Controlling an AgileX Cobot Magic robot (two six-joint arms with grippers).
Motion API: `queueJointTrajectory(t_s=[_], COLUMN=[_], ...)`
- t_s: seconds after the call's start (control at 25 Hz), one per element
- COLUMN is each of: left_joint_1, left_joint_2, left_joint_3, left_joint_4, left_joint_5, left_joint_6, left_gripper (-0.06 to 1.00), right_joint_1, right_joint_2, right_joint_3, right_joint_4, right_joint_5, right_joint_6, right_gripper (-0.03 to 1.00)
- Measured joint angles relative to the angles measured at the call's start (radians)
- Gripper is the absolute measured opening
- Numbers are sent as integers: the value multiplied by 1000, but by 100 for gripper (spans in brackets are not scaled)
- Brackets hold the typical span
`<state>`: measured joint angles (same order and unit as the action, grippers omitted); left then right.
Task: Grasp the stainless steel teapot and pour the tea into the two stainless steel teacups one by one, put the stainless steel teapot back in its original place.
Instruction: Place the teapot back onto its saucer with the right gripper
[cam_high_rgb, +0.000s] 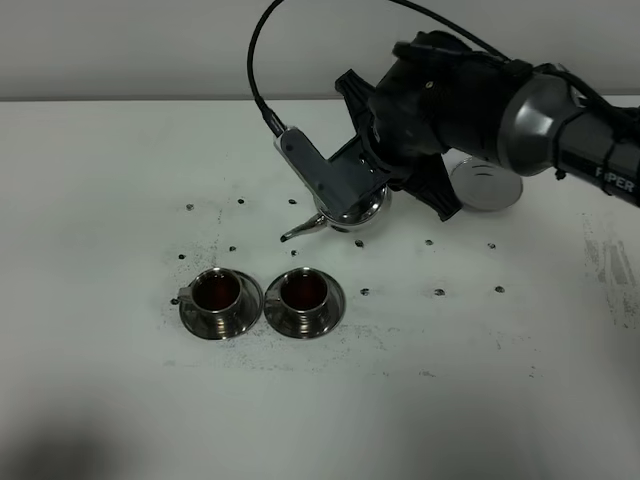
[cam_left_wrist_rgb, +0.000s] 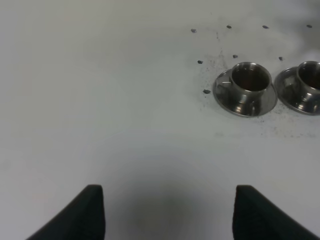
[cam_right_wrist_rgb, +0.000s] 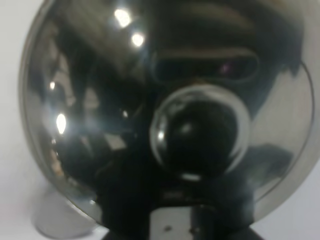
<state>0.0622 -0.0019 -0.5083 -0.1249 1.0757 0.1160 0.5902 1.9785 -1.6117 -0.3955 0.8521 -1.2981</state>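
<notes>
The stainless steel teapot (cam_high_rgb: 352, 208) hangs tilted in my right gripper (cam_high_rgb: 372, 192), just above the table behind the cups, its spout (cam_high_rgb: 298, 232) pointing front-left. In the right wrist view its domed lid (cam_right_wrist_rgb: 100, 100) and knob (cam_right_wrist_rgb: 200, 132) fill the picture and the fingers are hidden. The two stainless steel teacups stand on saucers, the left one (cam_high_rgb: 219, 297) and the right one (cam_high_rgb: 303, 296), both holding reddish-brown tea (cam_high_rgb: 303, 289). My left gripper (cam_left_wrist_rgb: 167, 212) is open and empty, well above bare table, well short of the cups (cam_left_wrist_rgb: 249, 86).
A round steel disc (cam_high_rgb: 487, 183) lies on the white table (cam_high_rgb: 100, 200) behind and right of the teapot, partly under my right arm. Small dark specks are scattered around the cups. The second cup (cam_left_wrist_rgb: 307, 85) shows at the left wrist view's edge.
</notes>
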Motion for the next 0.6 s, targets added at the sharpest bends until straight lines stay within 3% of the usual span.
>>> queueJointTrajectory(t_s=[0.16,0.28,0.52,0.6], left_joint_1=[0,0,0,0], left_joint_2=[0,0,0,0], left_joint_3=[0,0,0,0], left_joint_4=[0,0,0,0], left_joint_5=[0,0,0,0], left_joint_6=[0,0,0,0], left_gripper=[53,53,53,53], right_joint_1=[7,28,109,129], right_joint_2=[-117,-219,-304,-303], right_joint_3=[73,238,461,486], right_joint_4=[175,273,476,499], right_joint_5=[10,-38,-94,-102], right_joint_6=[49,128,413,537], right_gripper=[17,17,17,17])
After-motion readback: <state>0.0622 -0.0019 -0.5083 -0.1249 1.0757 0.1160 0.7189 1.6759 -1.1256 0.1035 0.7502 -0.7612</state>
